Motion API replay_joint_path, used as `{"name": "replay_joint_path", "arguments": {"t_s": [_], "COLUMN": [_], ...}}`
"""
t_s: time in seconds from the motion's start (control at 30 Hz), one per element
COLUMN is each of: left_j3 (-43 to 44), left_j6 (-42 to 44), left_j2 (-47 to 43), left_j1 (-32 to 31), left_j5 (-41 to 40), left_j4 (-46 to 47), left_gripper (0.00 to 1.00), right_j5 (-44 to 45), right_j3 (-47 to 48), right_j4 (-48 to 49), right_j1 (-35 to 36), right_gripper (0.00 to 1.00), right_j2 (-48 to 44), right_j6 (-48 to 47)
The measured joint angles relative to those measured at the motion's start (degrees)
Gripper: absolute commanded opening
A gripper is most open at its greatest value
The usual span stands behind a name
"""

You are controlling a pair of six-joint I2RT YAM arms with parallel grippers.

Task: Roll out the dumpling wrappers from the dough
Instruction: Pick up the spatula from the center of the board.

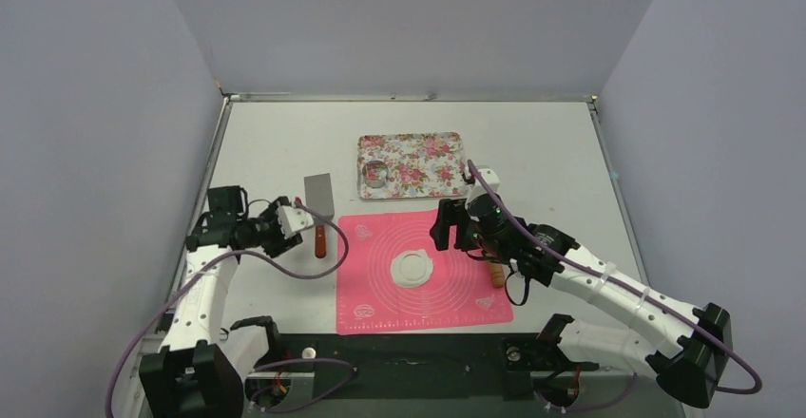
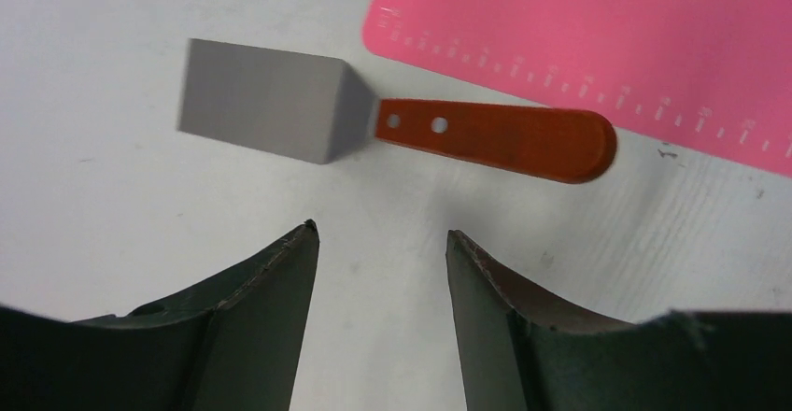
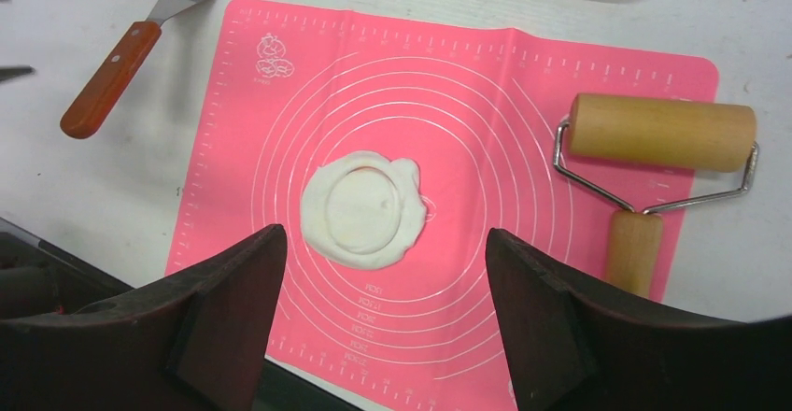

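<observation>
Note pale tabletop (image 1: 532, 142), plain grey walls (image 1: 95, 104) around. Pink mat (image 1: 456, 294) at frame centre, flattened dough (image 1: 413, 269) at its middle. Left hand (image 2: 382, 230) spread, empty, near spatula (image 2: 486, 135). Right hand (image 3: 385, 235) spread, empty.

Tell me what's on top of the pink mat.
On the mat: the flattened white dough, a round outline pressed into it, at the centre, and a wooden roller at the right edge. Markings under the dough are covered.
</observation>
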Motion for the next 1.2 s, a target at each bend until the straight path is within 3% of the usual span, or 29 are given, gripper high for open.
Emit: {"name": "replay_joint_path", "arguments": {"t_s": [0.13, 0.33, 0.43, 0.67, 0.8, 1.2], "left_j3": [-11.3, -12.4, -13.1, -19.4, -19.6, -22.7], "left_j6": [11.6, 30.2, 34.1, 30.3, 27.8, 17.0], "left_j2": [2.4, 5.9, 6.8, 6.5, 7.4, 9.3], "left_j1": [1.1, 4.2, 4.2, 0.2, -1.6, -8.0], "left_j5": [4.5, 11.1, 13.6, 15.0, 14.9, 10.6], "left_j4": [4.5, 1.8, 2.5, 14.4, 19.3, 37.0], "left_gripper": [0.50, 0.54, 0.55, 0.54, 0.50, 0.51], "right_j5": [-1.9, -3.4, -3.8, -4.0, -4.0, -4.8], "right_j3": [0.0, 0.0, 0.0, 0.0, 0.0, 0.0], "right_j4": [2.1, 3.5, 3.8, 4.9, 5.2, 5.5], "right_j1": [0.0, 0.0, 0.0, 0.0, 0.0, 0.0], "right_gripper": [0.74, 0.74, 0.74, 0.74, 0.74, 0.74], "right_j2": [0.9, 0.9, 0.9, 1.0, 1.5, 2.8], "right_j6": [-0.2, -0.2, -0.2, -0.2, -0.3, -1.0]}}
